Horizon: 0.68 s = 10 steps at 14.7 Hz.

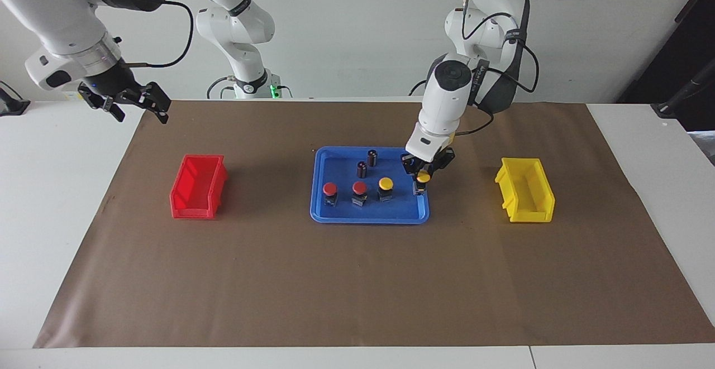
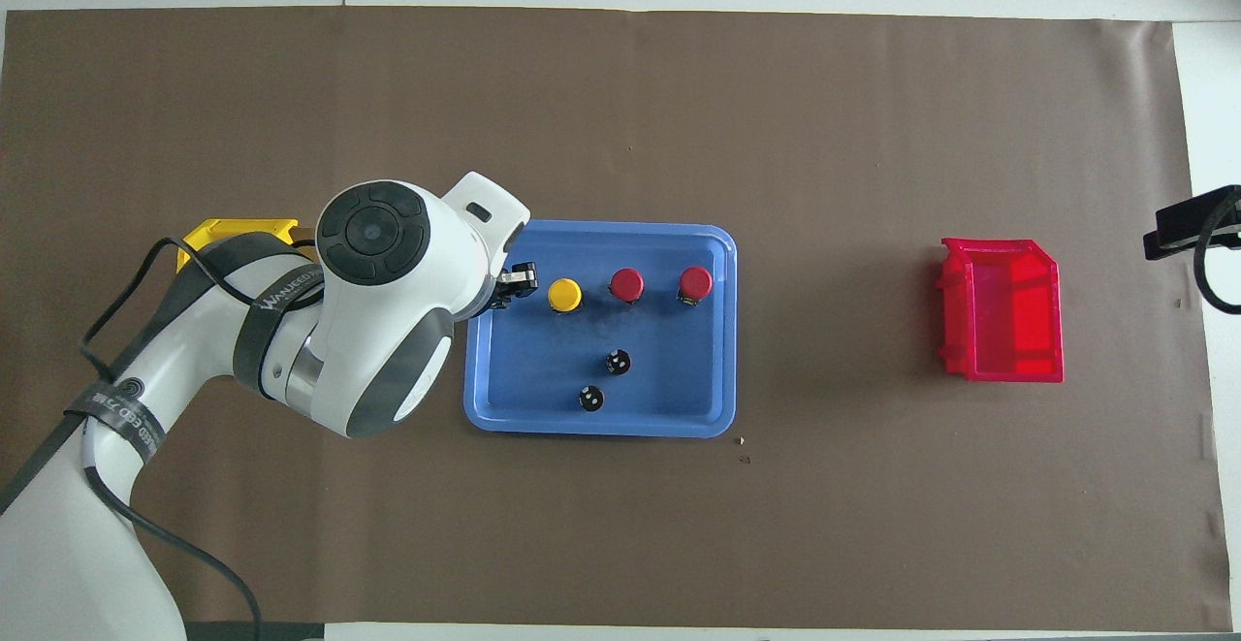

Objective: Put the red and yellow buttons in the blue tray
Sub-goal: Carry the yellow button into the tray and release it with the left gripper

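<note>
The blue tray (image 1: 335, 212) (image 2: 717, 399) lies mid-table. In it stand two red buttons (image 1: 329, 190) (image 1: 359, 189) and a yellow button (image 1: 385, 185) in a row; they also show from overhead (image 2: 695, 283) (image 2: 626, 284) (image 2: 564, 294). My left gripper (image 1: 423, 179) is over the tray's end toward the left arm, shut on a second yellow button (image 1: 423, 177) whose base is clear of the tray floor. From overhead the arm hides that button; one finger (image 2: 524, 278) shows. My right gripper (image 1: 138, 113) waits open and raised over the table edge at the right arm's end.
Two dark maroon cylinders (image 1: 372, 157) (image 1: 362, 169) stand in the tray nearer to the robots than the buttons. A red bin (image 1: 196, 187) (image 2: 1003, 311) sits toward the right arm's end. A yellow bin (image 1: 526, 190) sits toward the left arm's end, mostly hidden from overhead (image 2: 233, 231).
</note>
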Tool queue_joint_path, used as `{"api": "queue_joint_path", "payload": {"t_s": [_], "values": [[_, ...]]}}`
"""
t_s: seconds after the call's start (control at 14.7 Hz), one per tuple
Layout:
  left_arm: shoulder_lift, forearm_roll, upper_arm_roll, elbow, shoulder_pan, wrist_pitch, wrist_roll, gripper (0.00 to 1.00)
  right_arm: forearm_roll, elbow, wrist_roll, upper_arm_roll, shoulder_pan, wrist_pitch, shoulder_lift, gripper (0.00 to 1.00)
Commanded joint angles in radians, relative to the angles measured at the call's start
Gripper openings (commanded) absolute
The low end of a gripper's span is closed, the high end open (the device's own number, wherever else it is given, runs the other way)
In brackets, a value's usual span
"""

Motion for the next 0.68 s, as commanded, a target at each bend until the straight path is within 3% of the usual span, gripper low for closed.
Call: {"api": "queue_joint_path", "payload": {"t_s": [0.0,0.14,0.2,0.34,0.61], "values": [[0.018,-0.008,0.018,-0.043,-0.04,0.083,-0.028,0.02,-0.011,-0.006,-0.009,-0.035,0.02,-0.021,-0.018,1.0],[0.044,-0.008,0.018,-0.04,-0.042,0.094,-0.029,0.02,-0.011,-0.006,-0.017,-0.034,0.021,-0.025,-0.018,1.0],[0.048,-0.008,0.018,-0.042,-0.042,0.101,-0.02,0.12,-0.011,-0.006,-0.029,-0.036,0.029,-0.028,-0.02,1.0],[0.048,-0.007,0.02,-0.029,-0.042,0.079,-0.015,0.73,-0.012,-0.01,-0.031,-0.04,0.043,-0.045,-0.024,1.0],[0.032,-0.004,0.025,0.105,-0.015,-0.105,0.014,0.88,-0.012,-0.009,-0.06,-0.042,0.034,-0.031,-0.02,1.0]]}}
